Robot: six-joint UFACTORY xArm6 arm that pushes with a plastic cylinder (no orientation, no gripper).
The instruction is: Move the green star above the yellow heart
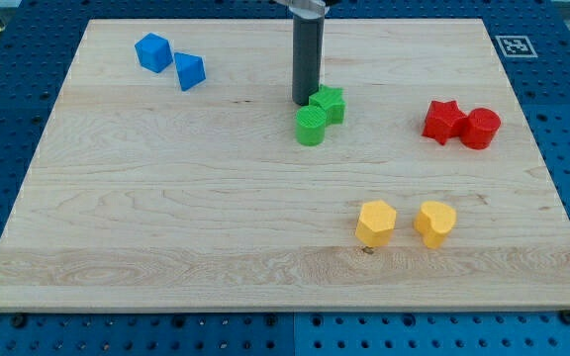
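The green star lies near the board's top middle, touching a green round block just below and left of it. The yellow heart lies at the lower right, far below the star. My tip stands at the star's left edge, touching or almost touching it, just above the green round block.
A yellow hexagon block sits left of the heart. A red star and a red round block lie at the right. Two blue blocks lie at the top left. The wooden board ends at blue pegboard.
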